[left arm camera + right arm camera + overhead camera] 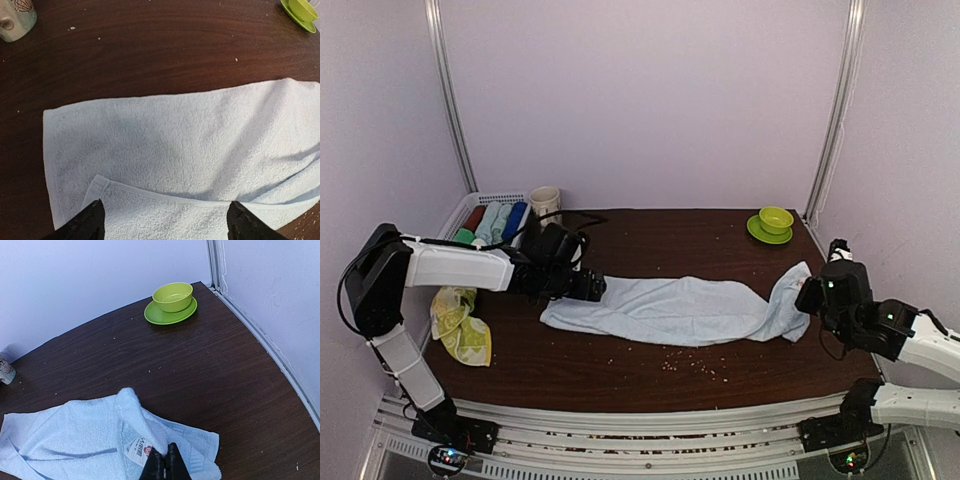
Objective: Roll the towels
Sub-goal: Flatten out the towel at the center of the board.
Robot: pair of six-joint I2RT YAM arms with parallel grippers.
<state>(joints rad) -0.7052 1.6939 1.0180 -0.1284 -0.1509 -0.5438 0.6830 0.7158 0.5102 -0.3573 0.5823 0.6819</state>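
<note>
Towel [670,310]: pale blue, stretched flat | right end pinched up by right gripper [163,462]

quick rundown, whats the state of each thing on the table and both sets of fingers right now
pale blue towel: unrolled, laid out long, right end lifted
yellow-green towel: unrolled, crumpled in a heap
left fingers: open, over that towel's left end
right fingers: shut on the pale blue towel's right end
basket: holds rolled towels
mug: upright
green bowl: upright on its saucer
</note>
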